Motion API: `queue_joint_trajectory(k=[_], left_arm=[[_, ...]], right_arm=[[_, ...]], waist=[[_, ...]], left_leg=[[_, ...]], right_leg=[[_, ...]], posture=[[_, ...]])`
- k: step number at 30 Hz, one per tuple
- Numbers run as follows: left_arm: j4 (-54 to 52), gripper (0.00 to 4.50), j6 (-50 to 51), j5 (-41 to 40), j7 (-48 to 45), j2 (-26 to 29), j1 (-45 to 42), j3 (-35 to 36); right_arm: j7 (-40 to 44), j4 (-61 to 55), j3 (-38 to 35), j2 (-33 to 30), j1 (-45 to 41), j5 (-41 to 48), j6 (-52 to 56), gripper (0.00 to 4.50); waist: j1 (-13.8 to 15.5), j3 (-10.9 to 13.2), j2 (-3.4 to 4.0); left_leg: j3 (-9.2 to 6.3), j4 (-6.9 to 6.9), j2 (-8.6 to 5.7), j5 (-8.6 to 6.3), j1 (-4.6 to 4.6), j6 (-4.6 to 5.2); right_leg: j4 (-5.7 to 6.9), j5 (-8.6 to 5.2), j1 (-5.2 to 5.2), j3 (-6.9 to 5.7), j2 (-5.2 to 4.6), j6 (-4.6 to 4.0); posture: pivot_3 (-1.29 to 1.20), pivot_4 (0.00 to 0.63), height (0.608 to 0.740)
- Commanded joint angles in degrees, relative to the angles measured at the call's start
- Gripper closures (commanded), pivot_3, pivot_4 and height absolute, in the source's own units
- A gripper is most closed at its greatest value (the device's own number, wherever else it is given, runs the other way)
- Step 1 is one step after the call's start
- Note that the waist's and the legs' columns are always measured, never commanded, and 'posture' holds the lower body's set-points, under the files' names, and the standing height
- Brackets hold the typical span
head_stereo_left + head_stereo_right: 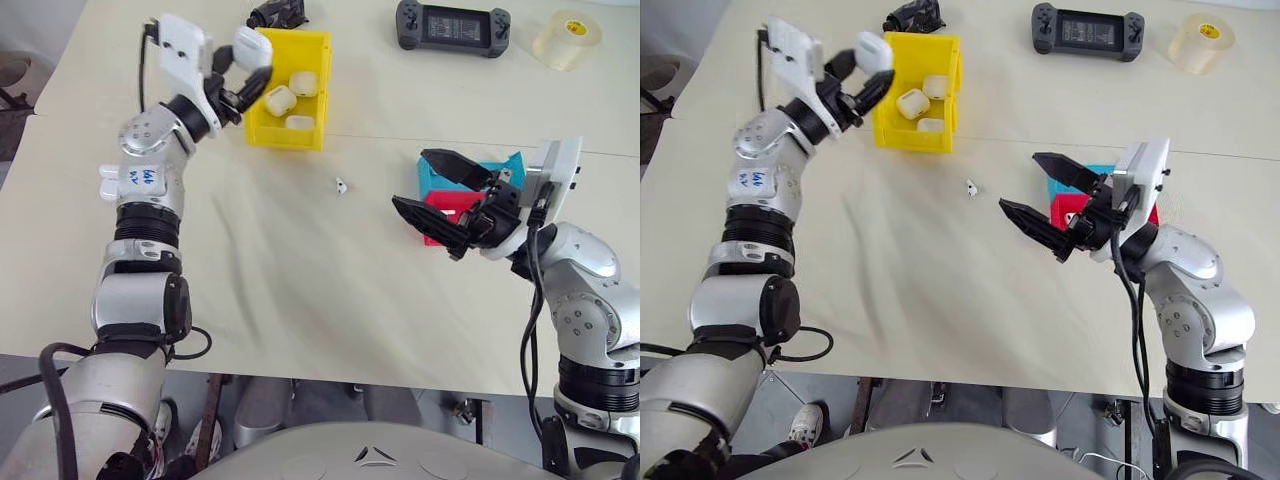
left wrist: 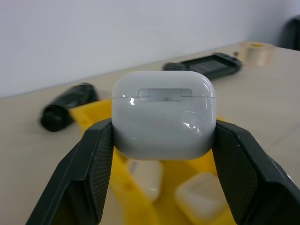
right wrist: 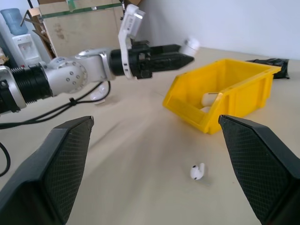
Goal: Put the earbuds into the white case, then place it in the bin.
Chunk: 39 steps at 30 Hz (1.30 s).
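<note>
Left gripper (image 1: 252, 72) was clenched on the white case (image 1: 253, 46), one black finger on each side of it, lid closed. From my remote seat I read the case as glossy, rounded at every corner, with a flat hinge plate across its upper part in the left wrist view. It was held in the air at the near left corner of the bin (image 1: 317, 100), just above the rim.

Hard to make out: the bin's floor under the case was mostly hidden by the case and the fingers in the left wrist view, and the cases lying there were blurred. I could not tell whether any earbud sat inside the held case.

Right gripper (image 1: 1038, 190) was released, jaws spread wide and holding nothing, well to the right of the left gripper and nearer the robot. Behind it sat a red tray (image 1: 447, 206) and a blue tray (image 1: 503, 166), both largely covered by the gripper and wrist; their contents were hidden from me.

Counts: three more white cases lay in the bin. One earbud (image 1: 341, 185) lay loose on the table (image 1: 300, 280), between the two grippers, apart from both. Beyond the bin lay a black object (image 1: 277, 12), cut off at the frame edge. To its right were one black handheld console (image 1: 452, 25) and one roll of clear tape (image 1: 567, 38).
</note>
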Motion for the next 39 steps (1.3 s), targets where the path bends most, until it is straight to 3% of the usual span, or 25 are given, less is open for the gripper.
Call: queue_joint_trajectory(k=[1,4,5,9,11,16,19,22,32,39], left_arm=[[0.76,0.98,-2.08,0.63,-2.7,-0.08,-1.89,-0.83],[2.37,0.07,-2.27,1.21,-0.6,-0.3,-2.6,-0.55],[2.32,0.03,-2.21,1.06,-0.86,-0.43,-2.65,-0.49],[-1.08,0.03,-3.69,1.79,-1.34,0.53,-1.4,-1.01],[-11.14,0.03,0.28,-0.92,-7.29,2.58,3.65,-1.54],[-35.81,0.03,10.74,-4.35,-15.8,10.56,19.78,-3.61],[-50.23,0.03,14.32,-9.39,-19.52,16.56,33.67,0.53],[-57.42,0.03,17.01,-10.93,-16.5,18.33,40.41,3.9],[-68.18,0.03,13.28,-11.43,-10.0,18.04,55.74,14.77],[-69.35,0.03,13.51,-10.98,-7.18,17.19,57.47,14.25]], right_arm=[[-0.67,-2.53,-0.24,0.53,-0.2,0.14,-1.69,0.0],[-1.04,-2.42,0.14,1.09,-0.52,0.08,-1.79,0.0],[-1.12,-2.41,0.26,1.26,-0.57,0.11,-1.82,0.0],[-1.21,-2.25,0.92,1.42,-0.67,-0.14,-2.19,0.0],[-0.72,-1.91,0.97,1.11,-0.46,-0.28,-2.63,0.0],[1.66,0.01,0.46,-0.51,0.24,-1.15,-3.94,0.0],[4.69,3.67,-0.51,-2.37,-0.08,-2.51,-5.85,0.0],[7.17,6.8,-1.16,-3.77,-0.13,-3.69,-7.78,0.0],[12.64,15.29,-3.97,-7.01,0.28,-8.21,-15.04,0.0],[13.33,20.33,-5.55,-7.17,1.25,-11.14,-19.99,0.0]], waist=[[-0.05,0.0,0.0],[-0.09,0.0,0.0],[-0.09,0.0,0.0],[-0.06,0.01,-0.01],[-0.33,0.01,-0.01],[-1.72,0.0,0.0],[-2.21,0.01,0.0],[-1.32,0.02,-0.02],[-1.12,0.02,-0.02],[-1.2,0.02,-0.02]], left_leg=[[0.0,0.04,0.0,0.0,0.0,0.0],[0.0,0.05,0.01,0.0,0.0,0.0],[0.0,0.05,0.01,0.0,0.0,0.0],[0.01,0.06,-0.01,0.0,0.0,0.0],[0.0,0.06,-0.01,0.0,0.0,0.0],[0.03,-0.09,0.05,0.0,0.0,0.0],[0.03,-0.03,0.1,0.0,0.0,-0.01],[0.0,0.03,0.1,0.0,0.02,-0.01],[-0.04,-0.12,0.1,0.01,0.19,-0.01],[-0.02,-0.19,0.09,0.0,0.2,0.0]], right_leg=[[0.03,0.0,0.0,0.0,0.0,0.0],[0.07,0.0,-0.02,0.01,0.02,0.0],[0.09,0.0,-0.03,0.01,0.02,0.0],[0.39,0.0,-0.06,0.04,0.0,0.0],[0.39,0.0,-0.06,0.04,0.0,0.0],[0.44,0.0,-0.15,0.14,0.01,-0.01],[0.42,-0.01,-0.11,0.17,0.02,-0.01],[0.25,-0.01,-0.04,0.17,0.0,-0.03],[-0.05,-0.01,0.2,0.15,-0.01,-0.03],[-0.09,-0.01,0.21,0.15,-0.01,-0.03]], posture=[[0.0,0.15,0.74],[0.0,0.15,0.74],[0.0,0.15,0.74],[0.0,0.15,0.74],[0.0,0.15,0.74],[0.0,0.15,0.74],[0.0,0.15,0.74],[0.0,0.15,0.74],[0.0,0.15,0.74],[0.0,0.15,0.74]])
